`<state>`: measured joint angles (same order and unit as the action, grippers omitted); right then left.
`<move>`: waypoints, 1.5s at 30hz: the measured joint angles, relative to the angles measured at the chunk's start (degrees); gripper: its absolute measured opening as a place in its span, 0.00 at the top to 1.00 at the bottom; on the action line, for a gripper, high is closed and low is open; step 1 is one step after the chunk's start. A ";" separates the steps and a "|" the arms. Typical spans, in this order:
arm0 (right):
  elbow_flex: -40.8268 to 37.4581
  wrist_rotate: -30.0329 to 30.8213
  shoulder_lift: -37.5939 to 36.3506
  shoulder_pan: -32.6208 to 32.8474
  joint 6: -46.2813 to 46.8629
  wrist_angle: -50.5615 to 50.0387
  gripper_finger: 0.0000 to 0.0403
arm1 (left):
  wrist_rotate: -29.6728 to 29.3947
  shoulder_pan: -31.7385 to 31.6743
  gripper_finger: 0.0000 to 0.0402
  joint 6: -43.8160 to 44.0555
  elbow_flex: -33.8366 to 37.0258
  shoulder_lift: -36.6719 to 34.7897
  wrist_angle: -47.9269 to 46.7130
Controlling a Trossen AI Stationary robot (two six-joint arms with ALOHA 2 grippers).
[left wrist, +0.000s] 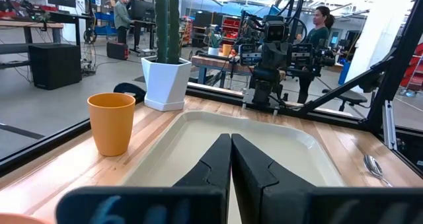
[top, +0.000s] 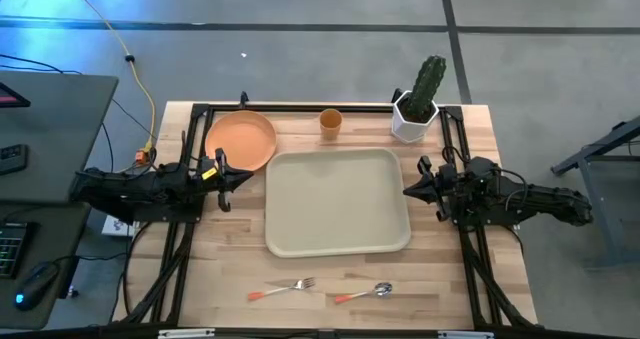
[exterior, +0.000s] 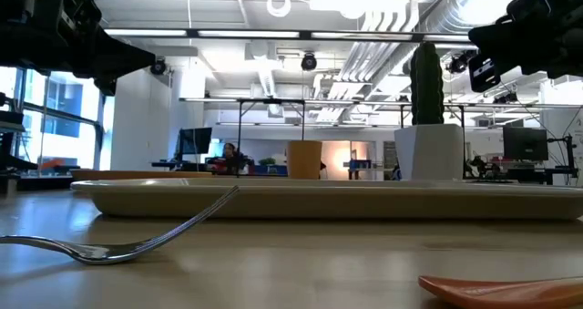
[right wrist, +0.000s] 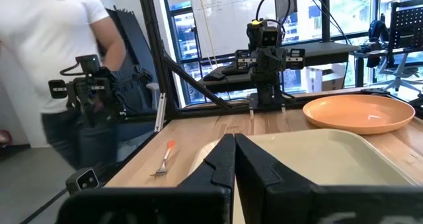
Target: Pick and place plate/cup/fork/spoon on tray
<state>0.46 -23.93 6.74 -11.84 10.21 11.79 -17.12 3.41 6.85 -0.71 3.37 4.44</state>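
Nothing was on the beige tray yet; left gripper and right gripper flanked it, fingers closed and empty, apparently parked before picking; orange plate lay nearest the left one.

A white hexagonal pot with a tall green cactus stands at the far right of the wooden counter. A yellow cable trails over the grey floor beyond the counter's far left corner. To the left sits a dark desk with a computer mouse near it. In the right wrist view a person in a white shirt stands beside the counter; other people show far back in the room.
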 joint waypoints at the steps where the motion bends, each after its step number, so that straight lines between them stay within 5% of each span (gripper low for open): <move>1: -0.01 -0.02 -0.01 -0.02 -0.10 0.00 1.00 | 0.00 -0.01 0.99 0.00 0.00 0.01 -0.01; 14: -0.02 0.01 -0.02 -0.01 0.03 0.00 1.00 | -0.02 -0.01 0.99 0.02 0.00 0.00 -0.09; 19: 0.00 0.18 -0.04 -0.37 -3.40 -2.79 1.00 | -4.97 -0.03 0.99 5.72 0.00 0.01 3.46; 28: 0.09 25.42 0.53 -4.90 -3.58 -10.04 1.00 | -12.22 -0.03 0.99 32.23 0.00 0.01 3.58; 31: 0.12 32.34 0.55 -5.46 -13.22 -9.91 1.00 | -12.24 -0.03 0.99 34.79 0.00 0.00 4.10; 37: 0.12 34.72 0.55 -6.18 -21.11 -9.35 1.00 | -20.46 -0.03 0.99 34.72 -0.01 0.15 6.34; 39: 0.14 34.07 0.55 -6.16 -17.73 -8.27 1.00 | -23.55 -0.08 0.99 37.59 -0.02 1.24 6.03; 42: 0.16 30.34 0.55 -6.16 1.09 -3.19 1.00 | -28.52 -0.21 0.99 43.73 -0.02 4.77 5.77; 45: 0.18 36.09 1.14 -6.21 15.39 2.24 1.00 | -28.95 -1.95 0.99 46.03 -0.03 9.09 5.78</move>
<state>0.64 12.16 7.87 -18.04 25.60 14.03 -46.07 1.46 52.88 -0.74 12.46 10.22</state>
